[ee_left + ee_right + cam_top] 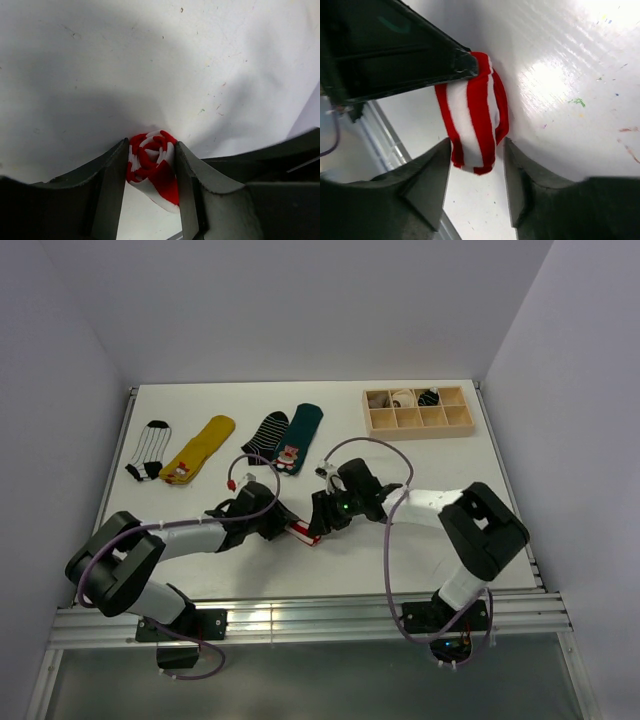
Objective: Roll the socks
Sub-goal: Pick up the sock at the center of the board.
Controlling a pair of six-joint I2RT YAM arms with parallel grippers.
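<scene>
- I can read no text, label, brand or number in any of my views.
- The red-and-white striped sock [150, 162] shows me only stripes up close.
- The figure on the dark green sock [303, 430], left of the wooden tray [420, 430], is too small to show any lettering.

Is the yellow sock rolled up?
No, the yellow sock lies flat and stretched out on the table, with no part of it rolled.
</scene>
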